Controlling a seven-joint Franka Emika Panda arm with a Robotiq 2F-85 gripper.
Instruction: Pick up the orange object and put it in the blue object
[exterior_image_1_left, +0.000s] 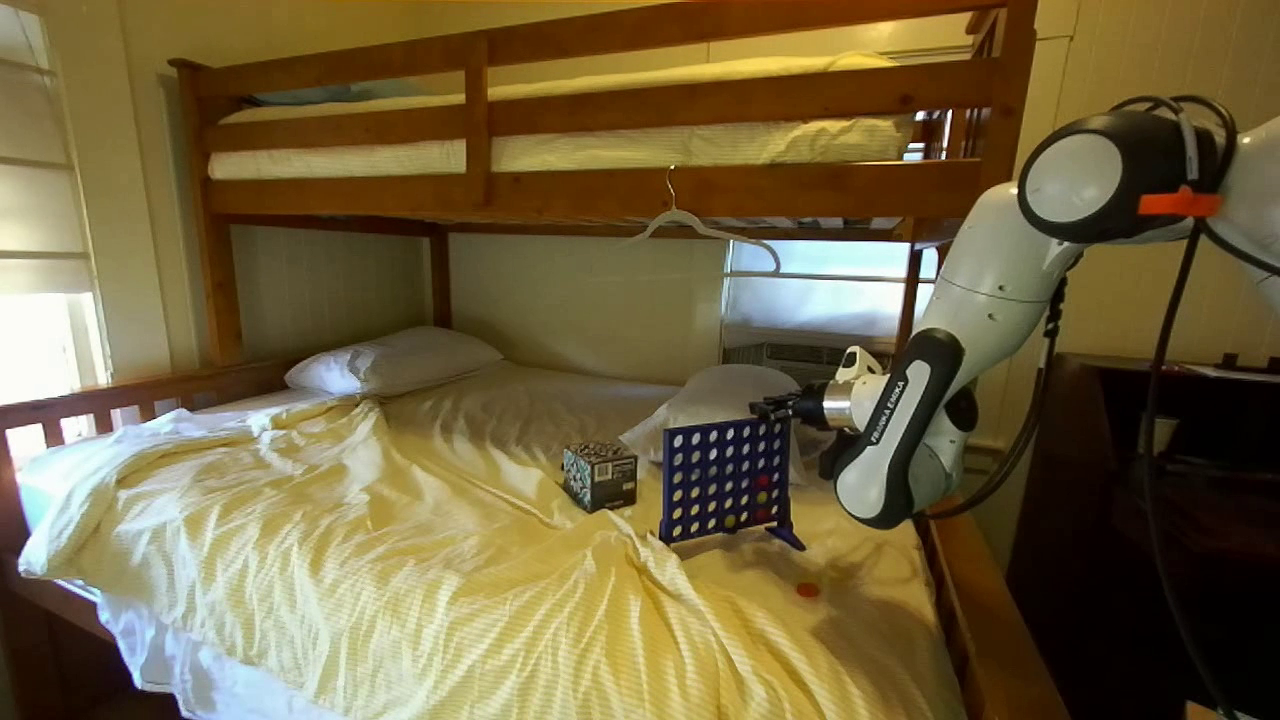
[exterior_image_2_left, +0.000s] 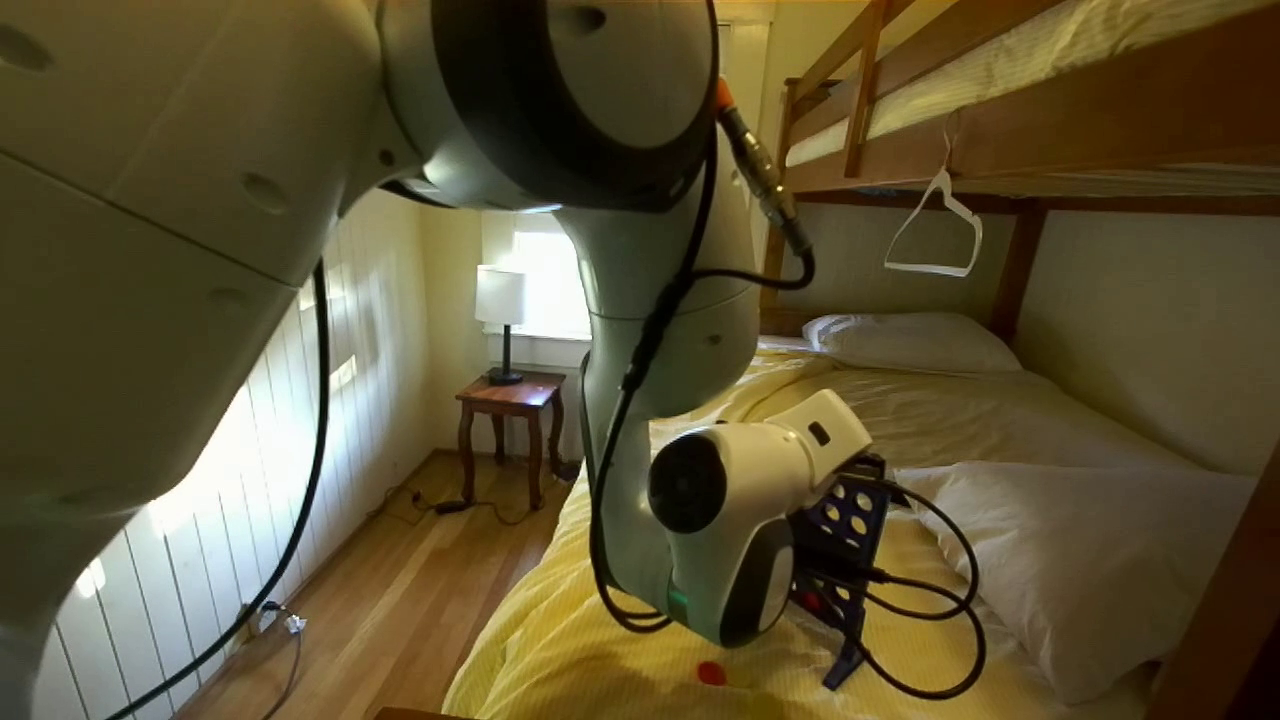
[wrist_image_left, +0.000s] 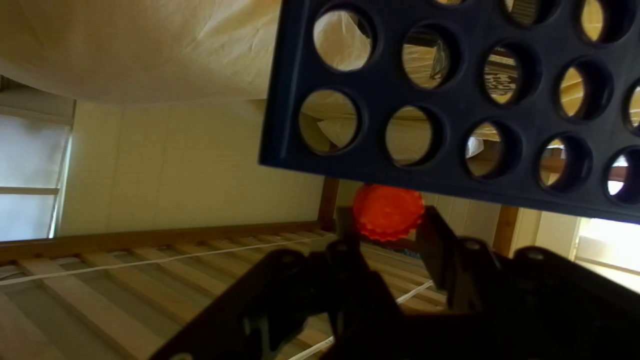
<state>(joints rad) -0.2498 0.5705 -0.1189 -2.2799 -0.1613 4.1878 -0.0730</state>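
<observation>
The blue grid stands upright on the bed. It also shows in an exterior view, partly behind the arm, and large in the wrist view. Several red and yellow discs sit in its lower holes. My gripper is at the grid's top edge, near its right end in that exterior view. In the wrist view the gripper is shut on an orange-red disc, held by its rim right at the grid's top edge. Another orange-red disc lies on the bed, also visible in an exterior view.
A dark patterned box sits beside the grid. A pillow lies behind the grid. A rumpled yellow blanket covers much of the bed. The upper bunk, with a hanger, is overhead. A wooden side rail borders the bed.
</observation>
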